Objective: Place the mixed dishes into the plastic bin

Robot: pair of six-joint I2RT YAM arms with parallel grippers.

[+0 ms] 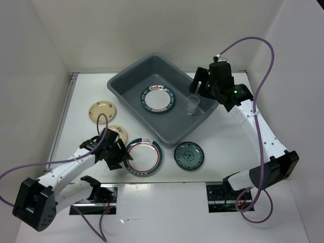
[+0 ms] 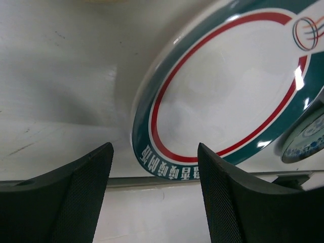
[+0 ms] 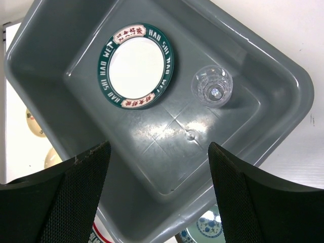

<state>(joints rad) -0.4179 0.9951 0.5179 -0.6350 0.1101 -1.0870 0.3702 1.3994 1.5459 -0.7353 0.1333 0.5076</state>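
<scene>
Here, the left gripper [image 2: 154,148] stood spread at nine o'clock of the red-and-green-rimmed plate [image 2: 223,96]. The right gripper [image 3: 158,146], also spread, hovered over the grey plastic bin [image 3: 268,96], where a clear cup [image 3: 211,87] stood.

bin [image 3: 268,76] — plate [image 3: 135,66], clear cup [image 3: 211,86] inside | claw [image 3: 158,148] spread, empty

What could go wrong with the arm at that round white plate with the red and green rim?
That round white red-and-green-rimmed plate lies flat on the table, so the open left gripper may slip off its low edge or shove it toward the small round teal plate. The small clear cup stands upright in the dark grey plastic bin; a plate dropped in might topple it.
</scene>
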